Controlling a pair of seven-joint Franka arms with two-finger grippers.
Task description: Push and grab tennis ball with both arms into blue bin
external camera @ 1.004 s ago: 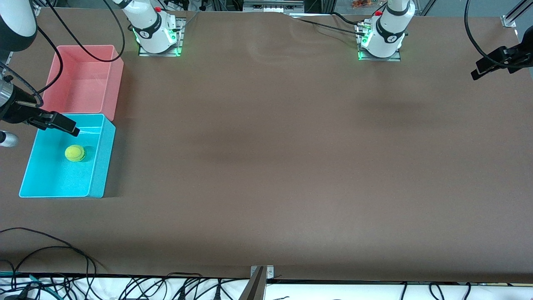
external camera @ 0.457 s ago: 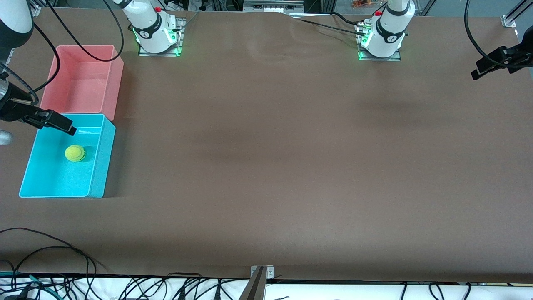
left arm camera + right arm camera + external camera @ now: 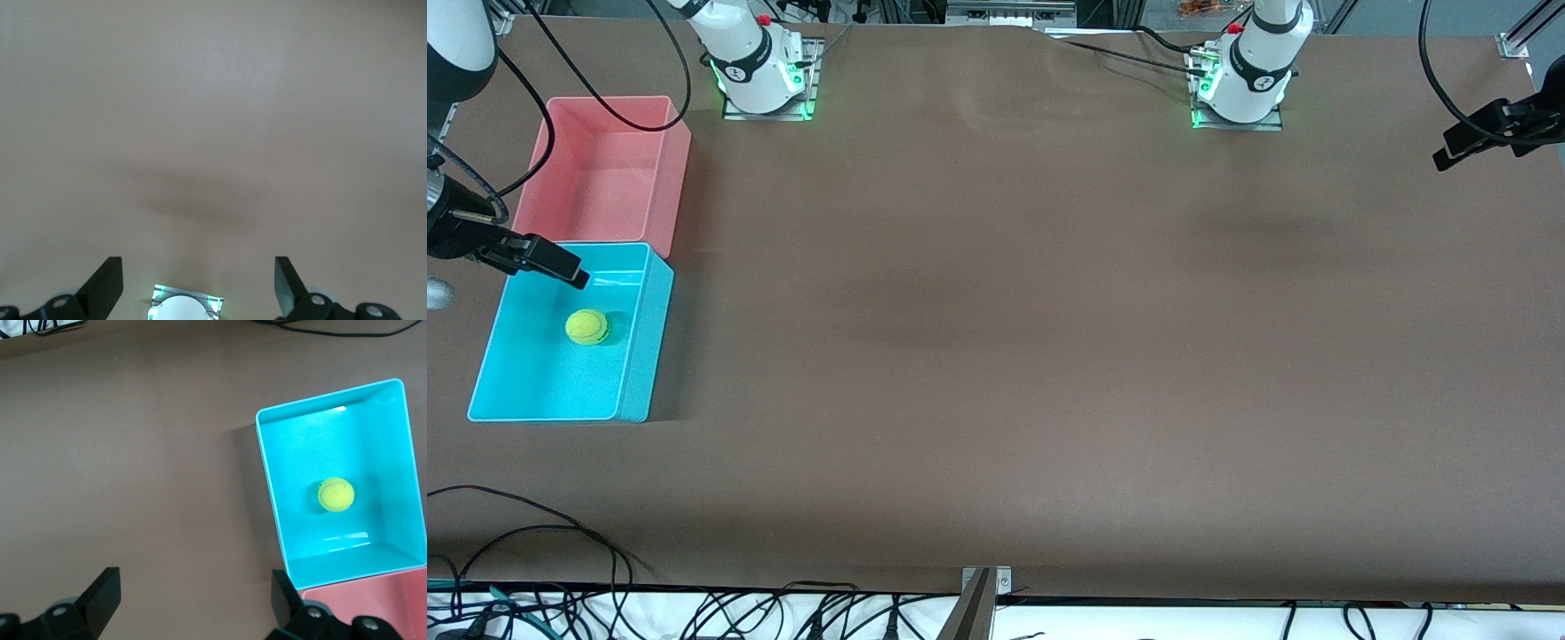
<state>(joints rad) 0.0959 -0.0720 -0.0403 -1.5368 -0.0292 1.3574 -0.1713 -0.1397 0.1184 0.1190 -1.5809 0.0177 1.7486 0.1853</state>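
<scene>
Since a second ago, my right claw [image 3: 560, 267] has stayed almost still over the blue bin's edge at nine o'clock. Its fingers are spread wide and hold nothing. I see the tennis ball [image 3: 587, 326] resting inside that bin, so the job looks done. Up at two o'clock, my left claw [image 3: 1463, 142] waits, spread wide too.

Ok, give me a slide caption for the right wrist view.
Tennis ball resting inside the blue bin, pink bin alongside, right gripper open above the table.

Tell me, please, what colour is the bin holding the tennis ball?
Light cyan-blue bin; clearest in the right wrist view.
</scene>
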